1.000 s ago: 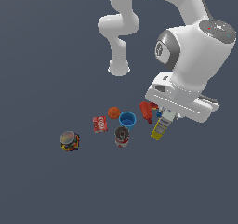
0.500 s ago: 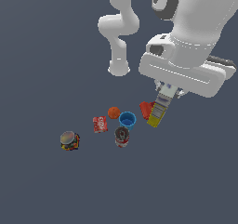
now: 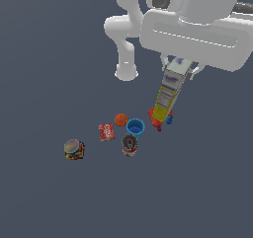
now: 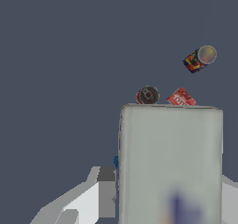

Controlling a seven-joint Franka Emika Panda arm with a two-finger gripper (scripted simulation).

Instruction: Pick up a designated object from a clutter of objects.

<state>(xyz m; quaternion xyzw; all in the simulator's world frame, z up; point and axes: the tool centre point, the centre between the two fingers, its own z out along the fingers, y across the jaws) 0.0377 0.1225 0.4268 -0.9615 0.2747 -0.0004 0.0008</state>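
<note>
- The exterior view lays out, from its left, the colourful can [image 3: 74,149], red box [image 3: 106,132], orange ball [image 3: 121,119], blue cup [image 3: 135,128] and red bottle [image 3: 156,119]; the wrist view hides most behind the carton [image 4: 169,162].
- The gripper [image 3: 181,68] clamps the carton's white top.
- The carton [image 3: 169,92] hangs above the clutter, long axis tilted, yellow end down.

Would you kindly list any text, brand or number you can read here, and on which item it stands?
No text reads clearly.
Yellow-white carton: blue mark and printed panels, blurred.
Red box: white lettering, too small to read.
Dark tin can: label illegible.
Colourful can: no text visible.
</note>
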